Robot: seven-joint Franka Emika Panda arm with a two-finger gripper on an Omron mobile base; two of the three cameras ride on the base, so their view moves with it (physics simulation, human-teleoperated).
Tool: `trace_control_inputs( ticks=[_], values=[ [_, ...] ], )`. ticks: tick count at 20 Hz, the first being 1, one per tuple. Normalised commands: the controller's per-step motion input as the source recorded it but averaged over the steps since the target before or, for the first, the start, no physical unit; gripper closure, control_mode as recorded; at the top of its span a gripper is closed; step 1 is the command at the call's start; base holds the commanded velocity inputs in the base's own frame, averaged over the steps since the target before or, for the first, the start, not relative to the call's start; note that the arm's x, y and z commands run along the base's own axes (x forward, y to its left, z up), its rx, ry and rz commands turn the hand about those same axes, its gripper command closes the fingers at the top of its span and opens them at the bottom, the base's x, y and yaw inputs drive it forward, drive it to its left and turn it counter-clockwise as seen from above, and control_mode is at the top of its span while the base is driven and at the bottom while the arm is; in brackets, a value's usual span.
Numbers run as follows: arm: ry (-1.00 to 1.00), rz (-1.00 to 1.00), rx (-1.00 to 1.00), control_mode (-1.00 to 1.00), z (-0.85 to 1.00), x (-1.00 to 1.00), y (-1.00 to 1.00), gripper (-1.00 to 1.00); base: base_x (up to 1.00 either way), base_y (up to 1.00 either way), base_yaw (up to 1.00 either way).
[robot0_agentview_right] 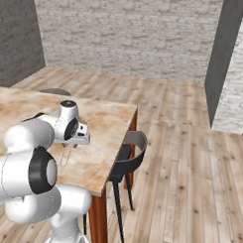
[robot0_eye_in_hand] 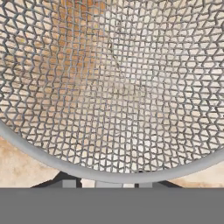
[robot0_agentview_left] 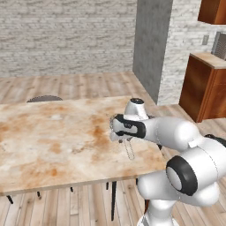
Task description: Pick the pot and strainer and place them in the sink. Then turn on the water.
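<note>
The arm rises from the base beside the worktop and folds forward over its near right corner. The forearm runs level toward the worktop, and the wrist turns the hand downward, so the gripper points at the marbled surface.

The strainer lies directly under the hand. In the hand view its wire mesh bowl spans nearly the whole picture, with the grey rim curving across just above the fingertips. In the left base view the thin wire handle extends from under the hand toward the near edge of the worktop, close to the right corner.

The fingertips stand at the rim of the strainer, partly closed. Whether they clamp the rim cannot be told.

A dark chair stands just beside the right edge of the worktop.
</note>
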Motion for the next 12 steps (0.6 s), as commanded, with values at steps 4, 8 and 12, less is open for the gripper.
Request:
trace_control_inputs(
  ticks=[4, 8, 12],
  values=[
    [-0.04, 0.02, 0.12, -1.00, 0.71, 0.10, 0.00, 1.00, 0.00, 0.00, 0.00],
    [0.00, 0.01, 0.08, -1.00, 0.41, 0.22, 0.00, 1.00, 0.00, 0.00, 0.00],
    [0.00, 0.01, 0.00, -1.00, 0.24, 0.25, 0.00, 1.00, 0.00, 0.00, 0.00]
  ],
)
